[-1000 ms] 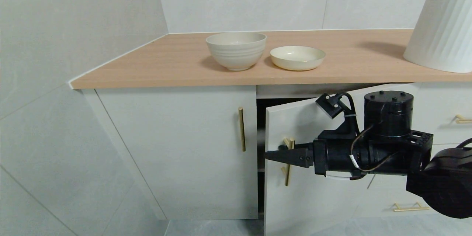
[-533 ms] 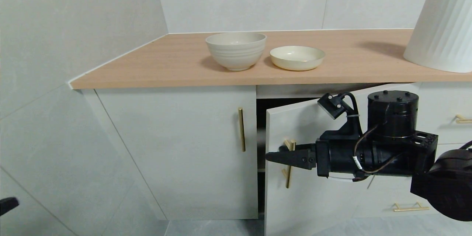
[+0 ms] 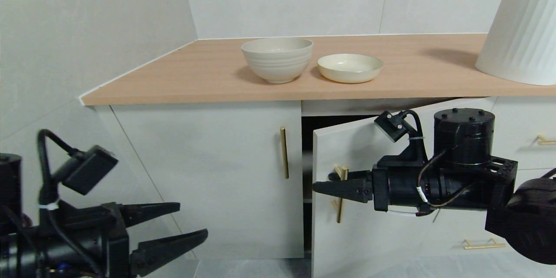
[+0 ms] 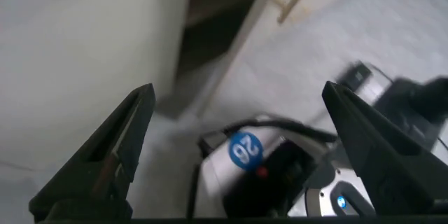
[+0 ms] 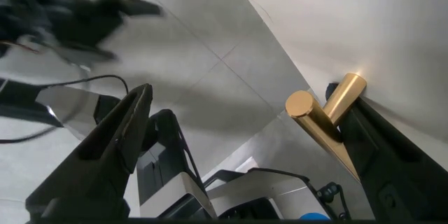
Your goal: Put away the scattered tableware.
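Ajar cabinet door [image 3: 343, 243] across the opening, seemingly narrow gap [image 3: 306, 152] alongside

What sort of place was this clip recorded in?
Most likely a kitchen, perhaps a mock-up: a wooden countertop bearing a bowl and a shallow dish, white cabinets with brass handles beneath, and tiled walls.

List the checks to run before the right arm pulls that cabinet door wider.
1. Right claw at door handle: ok.
2. Right claw shut on handle: not ok, open.
3. Cabinet door wide enough for tableware: not ok, only ajar.
4. Left claw open and empty: ok.
5. Bowl and shallow dish upright on countertop: ok.
6. Free space behind the door: cannot tell.
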`<state>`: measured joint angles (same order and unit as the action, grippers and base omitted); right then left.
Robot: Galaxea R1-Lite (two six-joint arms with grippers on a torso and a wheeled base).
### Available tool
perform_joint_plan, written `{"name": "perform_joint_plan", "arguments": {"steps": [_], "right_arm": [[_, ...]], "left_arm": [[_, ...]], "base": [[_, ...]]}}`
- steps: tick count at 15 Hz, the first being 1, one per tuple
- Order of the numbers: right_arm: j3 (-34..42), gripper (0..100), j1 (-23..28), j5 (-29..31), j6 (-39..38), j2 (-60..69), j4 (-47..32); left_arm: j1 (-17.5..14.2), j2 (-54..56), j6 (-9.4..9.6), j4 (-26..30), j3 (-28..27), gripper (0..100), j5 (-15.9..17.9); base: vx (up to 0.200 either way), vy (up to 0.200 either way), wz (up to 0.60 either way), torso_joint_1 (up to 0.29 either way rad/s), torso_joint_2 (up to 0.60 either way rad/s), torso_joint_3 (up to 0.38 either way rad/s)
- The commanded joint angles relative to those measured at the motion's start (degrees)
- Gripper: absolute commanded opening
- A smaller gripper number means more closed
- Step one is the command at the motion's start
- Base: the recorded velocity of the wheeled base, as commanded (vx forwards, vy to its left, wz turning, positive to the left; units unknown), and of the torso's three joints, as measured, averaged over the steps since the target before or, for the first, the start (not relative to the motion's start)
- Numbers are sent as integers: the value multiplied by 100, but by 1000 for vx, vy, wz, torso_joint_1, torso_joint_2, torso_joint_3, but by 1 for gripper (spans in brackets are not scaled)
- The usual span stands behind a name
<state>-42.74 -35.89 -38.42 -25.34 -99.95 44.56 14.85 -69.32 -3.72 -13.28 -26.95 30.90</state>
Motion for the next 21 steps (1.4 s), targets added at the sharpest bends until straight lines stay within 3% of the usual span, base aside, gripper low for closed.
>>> {"name": "perform_joint_plan", "arguments": {"steps": [1, 6, 7, 10, 12, 14, 16, 17, 18, 21], "right_arm": [[3, 100, -23, -16, -6, 2, -8], [3, 100, -23, -16, -6, -7, 0], [3, 100, -23, -16, 3, -16, 0], [11, 100, -23, -16, 3, -42, 0], [38, 100, -32, -16, 3, -51, 0], [46, 100, -32, -25, 3, -42, 0], [55, 100, -32, -25, 3, -42, 0], [64, 100, -41, -25, 3, -42, 0], [90, 100, -41, -25, 3, -42, 0], [90, 100, -41, -25, 3, -33, 0]], "left_arm": [[194, -768, -24, -167, 296, 100, 3], [335, -820, -32, -175, 384, 100, -5], [352, -820, -24, -184, 401, 0, 3], [387, -961, -15, -360, 314, 0, 3], [528, -1172, -6, -826, 305, 0, -164], [792, -1480, 11, -1423, 199, 0, -963], [1134, -2112, 3, -1661, -302, 0, -2018], [1249, -2367, -6, -1757, -548, 0, -2370], [1380, -2763, -94, -2003, -908, 0, -2554], [1723, -3343, -832, -3085, -768, 0, -2484]], "base": [[0, 0, 0, 0, 0, 0], [0, 0, 0, 0, 0, 0], [0, 0, 0, 0, 0, 0], [0, 0, 0, 0, 0, 0], [0, 0, 0, 0, 0, 0], [0, 0, 0, 0, 0, 0], [0, 0, 0, 0, 0, 0], [0, 0, 0, 0, 0, 0], [0, 0, 0, 0, 0, 0], [0, 0, 0, 0, 0, 0]]}}
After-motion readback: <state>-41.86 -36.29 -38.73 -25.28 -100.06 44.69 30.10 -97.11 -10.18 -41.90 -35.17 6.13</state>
